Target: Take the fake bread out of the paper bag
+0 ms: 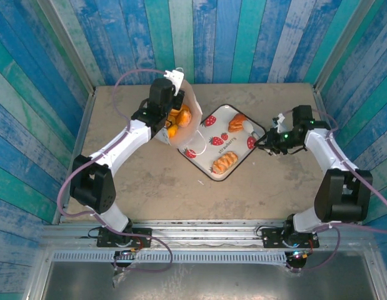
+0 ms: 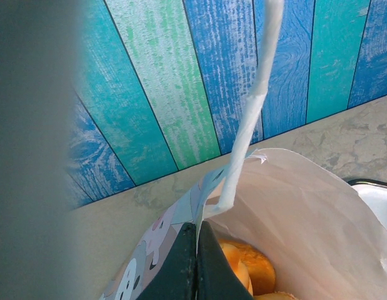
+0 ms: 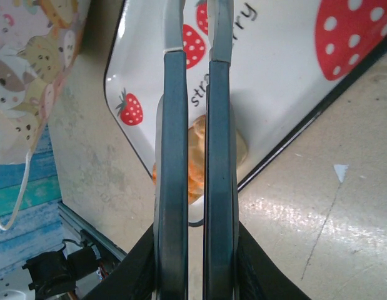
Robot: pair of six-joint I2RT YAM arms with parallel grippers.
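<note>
Left gripper: jaws pressed together on paper bag rim, just beside loop handle, holding mouth up.
Right gripper: fingers drawn together, tongs between them, over strawberry tray near its edge.
Fake bread: orange pieces low inside bag; braided piece lies on tray.
Handling guess: bread light, rigid, glossy and likely slippery, so pinch across narrow middle. Bag thin, crumples easily.
</note>
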